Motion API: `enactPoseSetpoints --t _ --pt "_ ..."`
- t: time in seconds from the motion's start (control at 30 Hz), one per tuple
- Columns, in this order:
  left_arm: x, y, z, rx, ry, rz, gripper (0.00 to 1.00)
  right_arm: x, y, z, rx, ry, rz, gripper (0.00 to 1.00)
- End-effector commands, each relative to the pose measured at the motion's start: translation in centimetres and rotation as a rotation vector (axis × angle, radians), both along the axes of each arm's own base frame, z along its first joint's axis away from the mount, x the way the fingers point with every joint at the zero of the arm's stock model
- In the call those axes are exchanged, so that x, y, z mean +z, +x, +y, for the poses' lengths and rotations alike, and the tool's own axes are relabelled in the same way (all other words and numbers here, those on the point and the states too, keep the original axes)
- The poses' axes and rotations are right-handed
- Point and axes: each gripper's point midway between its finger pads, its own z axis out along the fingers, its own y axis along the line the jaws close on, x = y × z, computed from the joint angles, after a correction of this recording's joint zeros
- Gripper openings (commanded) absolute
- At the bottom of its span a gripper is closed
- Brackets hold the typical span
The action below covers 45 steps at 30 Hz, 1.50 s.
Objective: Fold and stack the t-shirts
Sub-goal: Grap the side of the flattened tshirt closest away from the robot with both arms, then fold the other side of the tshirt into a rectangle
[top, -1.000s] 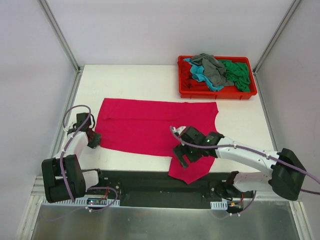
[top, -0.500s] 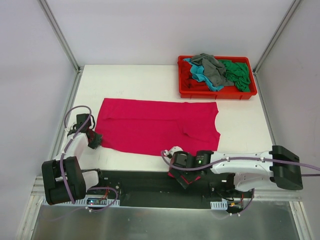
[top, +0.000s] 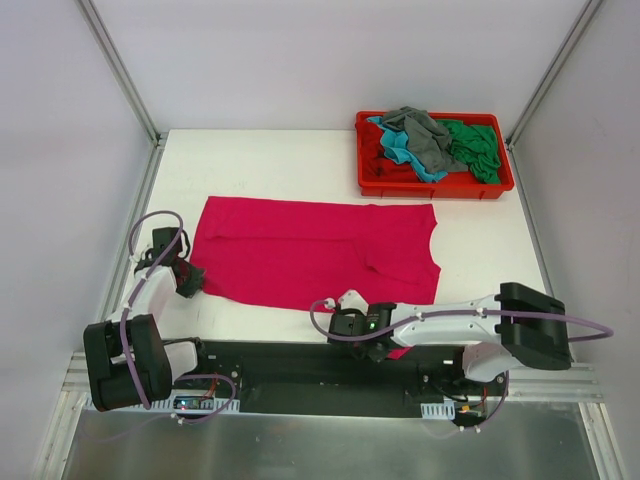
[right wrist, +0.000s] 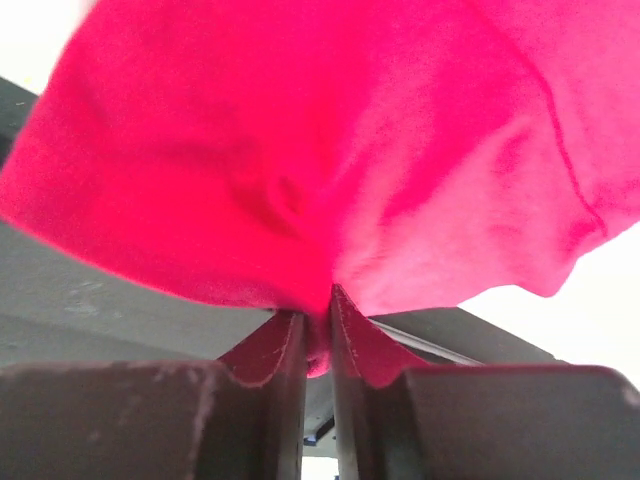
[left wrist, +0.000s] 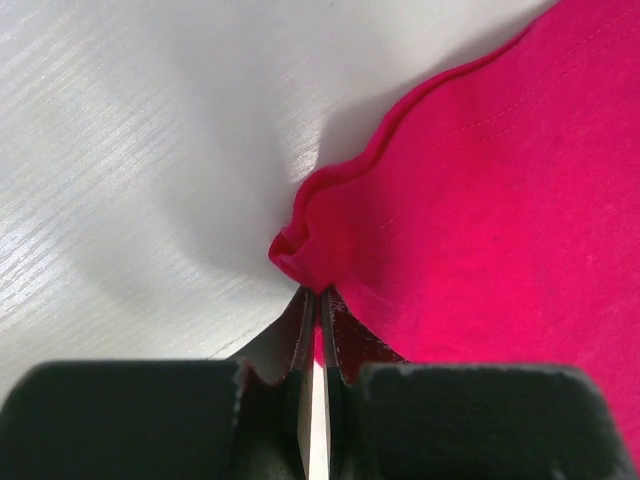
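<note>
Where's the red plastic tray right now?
In the top view, the red plastic tray sits far right on the white table, beyond the spread magenta-pink t-shirt.

Pink t-shirt (top: 300, 255): matt, soft cloth is seen, hems stitched.
Counter (top: 260, 165): matt white, finely grained.
Tray (top: 430, 187): red plastic, possibly slightly glossy.

One magenta t-shirt (top: 300, 255), four bunched t-shirts (top: 432, 140), one red tray (top: 436, 188), one left pincer (left wrist: 312, 300), one right pincer (right wrist: 318, 325)

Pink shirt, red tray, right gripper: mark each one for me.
pink shirt (top: 300, 255), top external view, middle of the spread-out body.
red tray (top: 440, 187), top external view, near side wall.
right gripper (right wrist: 318, 308), right wrist view, between the fingertips, where cloth is pinched.
</note>
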Motion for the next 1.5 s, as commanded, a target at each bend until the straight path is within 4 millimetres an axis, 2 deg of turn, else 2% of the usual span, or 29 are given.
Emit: enactPoseSetpoints --t 0.0,0.07,0.1,0.2,0.57,0.77,0.9,1.03,1.3,1.47 --pt "0.8 0.2 0.1 -0.011 0.01 -0.028 0.0 2.6 1.9 -1.3 -0.022 -0.044 -0.112 0.14" --pt "1.3 0.8 0.0 -0.022 0.003 -0.042 0.0 3.1 2.2 -1.5 -0.023 -0.054 -0.115 0.12" --pt "1.5 1.0 0.0 -0.028 -0.001 -0.047 0.0 3.4 2.5 -1.7 -0.019 -0.062 -0.115 0.08" --pt "1.8 1.5 -0.1 -0.035 -0.007 -0.056 0.0 4.5 4.2 -2.3 -0.035 -0.094 -0.154 0.06" --pt "4.2 4.4 0.7 -0.027 0.012 -0.109 0.0 11.2 14.0 -4.4 -0.14 -0.228 -0.419 0.06" --pt "4.6 6.6 0.3 -0.046 -0.03 -0.101 0.0 13.2 18.8 -4.5 -0.192 -0.308 -0.519 0.06" --pt "4.5 7.8 0.4 -0.052 -0.04 -0.089 0.0 13.9 21.2 -5.1 -0.236 -0.352 -0.55 0.06" --pt "4.7 9.0 0.7 -0.051 -0.041 -0.089 0.0 13.7 23.1 -5.2 -0.255 -0.348 -0.552 0.07" --pt "4.8 11.0 -0.3 -0.091 -0.098 -0.09 0.0 12.3 25.6 -4.2 -0.246 -0.286 -0.506 0.07" --pt "5.4 12.6 -0.4 -0.114 -0.103 -0.107 0.0 11.9 26.5 -4.9 -0.249 -0.318 -0.489 0.07"
